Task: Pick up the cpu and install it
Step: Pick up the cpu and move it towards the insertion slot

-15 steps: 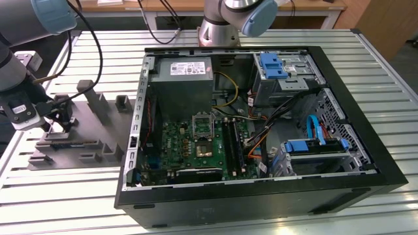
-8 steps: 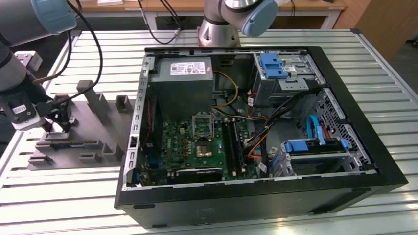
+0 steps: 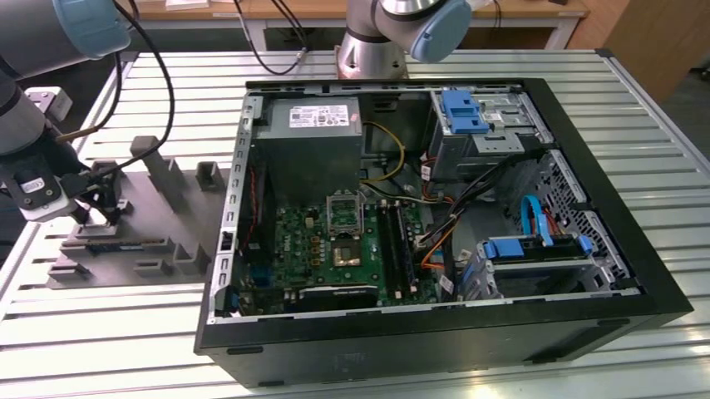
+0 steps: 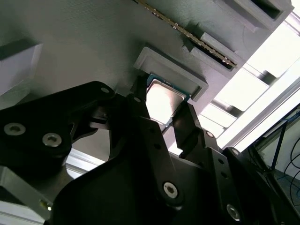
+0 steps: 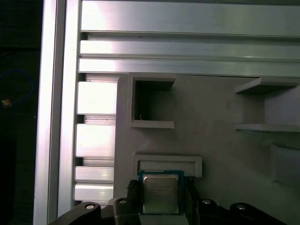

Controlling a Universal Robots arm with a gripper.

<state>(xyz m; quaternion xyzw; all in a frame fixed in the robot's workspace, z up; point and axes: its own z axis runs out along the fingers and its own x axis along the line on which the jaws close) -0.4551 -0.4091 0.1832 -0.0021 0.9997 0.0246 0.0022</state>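
Work surface is a slatted aluminium table [image 3: 111,349], with grooved profiles running across the exterior view. Behind it stands a wooden desk [image 3: 311,10] on white legs [image 3: 253,35]. Wooden panel [image 3: 654,41] at the exterior view's right. Floor [image 5: 18,140] past the table edge is dark. Slats [image 5: 187,28] glare bright white in the first wrist view.

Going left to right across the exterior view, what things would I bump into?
First the gripper over the grey tray, then the green motherboard, then the blue-handled drive cage.
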